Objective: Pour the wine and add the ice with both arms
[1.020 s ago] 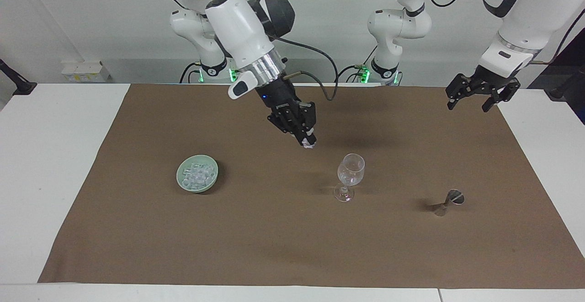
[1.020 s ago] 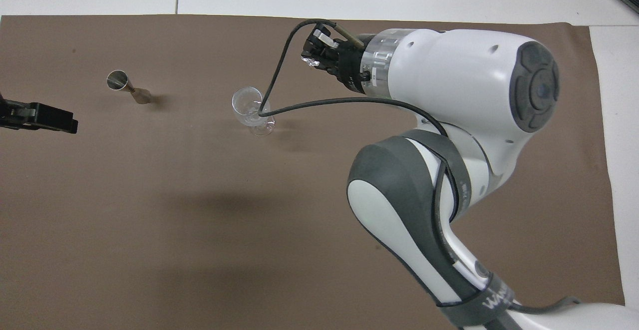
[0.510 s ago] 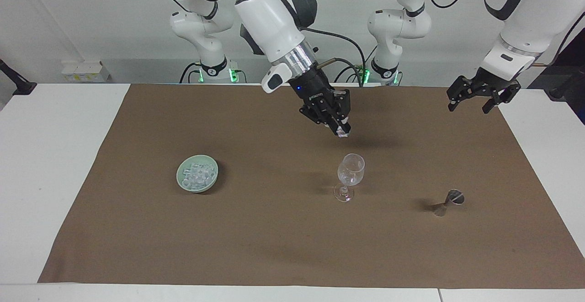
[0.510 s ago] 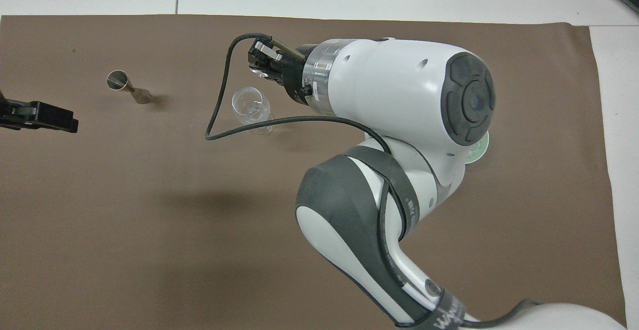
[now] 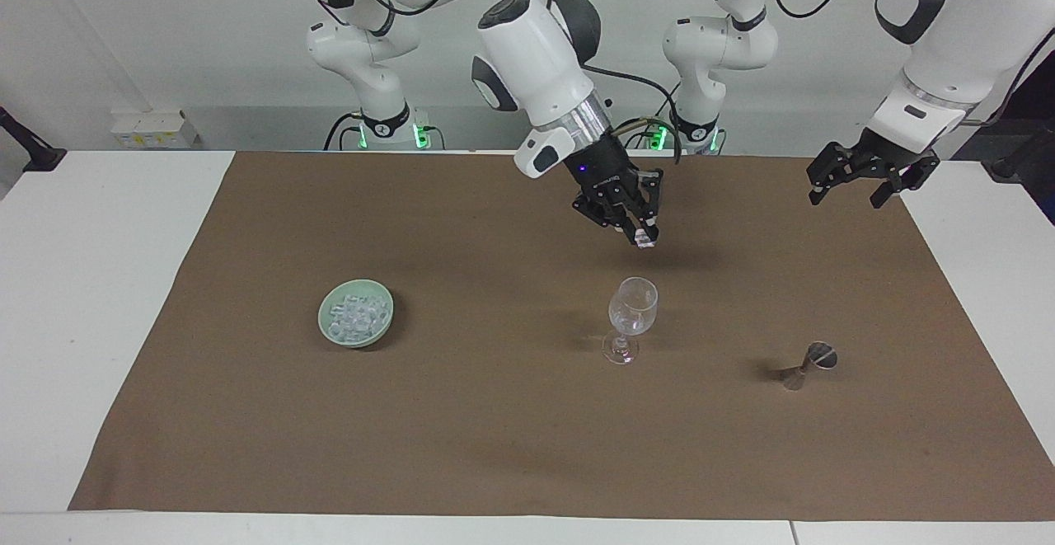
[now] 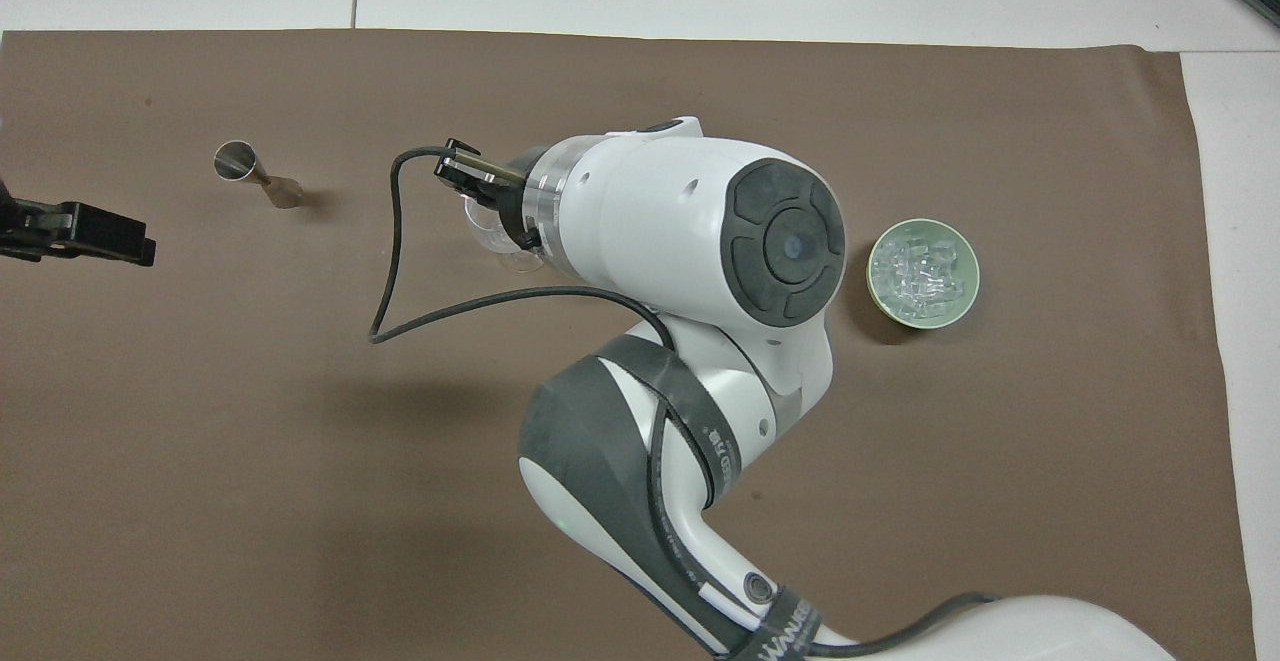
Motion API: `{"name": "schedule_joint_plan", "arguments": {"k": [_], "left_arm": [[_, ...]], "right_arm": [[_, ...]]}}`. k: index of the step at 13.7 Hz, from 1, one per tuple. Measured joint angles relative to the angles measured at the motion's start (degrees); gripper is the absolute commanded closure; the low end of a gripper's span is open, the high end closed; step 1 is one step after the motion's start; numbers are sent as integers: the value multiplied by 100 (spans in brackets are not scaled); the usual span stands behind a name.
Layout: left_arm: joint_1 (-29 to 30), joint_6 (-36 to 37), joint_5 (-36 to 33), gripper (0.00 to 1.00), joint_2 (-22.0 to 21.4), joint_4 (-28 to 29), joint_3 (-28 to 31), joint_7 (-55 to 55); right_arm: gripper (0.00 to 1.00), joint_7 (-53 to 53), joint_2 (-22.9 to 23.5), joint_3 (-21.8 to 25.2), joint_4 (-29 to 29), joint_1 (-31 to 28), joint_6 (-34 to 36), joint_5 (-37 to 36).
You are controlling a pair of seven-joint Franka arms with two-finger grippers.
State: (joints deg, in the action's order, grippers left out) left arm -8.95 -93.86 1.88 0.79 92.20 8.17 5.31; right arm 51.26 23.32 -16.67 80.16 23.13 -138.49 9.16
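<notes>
A brown cloth covers the table. The right gripper, up in the air over the wine glass, has its fingers clamped on an ice cube. The left gripper waits over the cloth's edge at the left arm's end, fingers apart. A green bowl toward the right arm's end holds the ice. The upright glass looks empty. A metal jigger stands toward the left arm's end. Lettering on the right arm is only partly readable.
</notes>
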Motion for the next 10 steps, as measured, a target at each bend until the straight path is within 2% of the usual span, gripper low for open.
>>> {"name": "schedule_joint_plan", "arguments": {"k": [3,10], "left_arm": [[28,2,-4,0,44,-3,0,3],[36,-15,-254,0,62,-201,3,9]], "right_arm": [[100,-2,222,0,2,92,0,-642],[100,-36,693,10,2,346,-337,-1337]]}}
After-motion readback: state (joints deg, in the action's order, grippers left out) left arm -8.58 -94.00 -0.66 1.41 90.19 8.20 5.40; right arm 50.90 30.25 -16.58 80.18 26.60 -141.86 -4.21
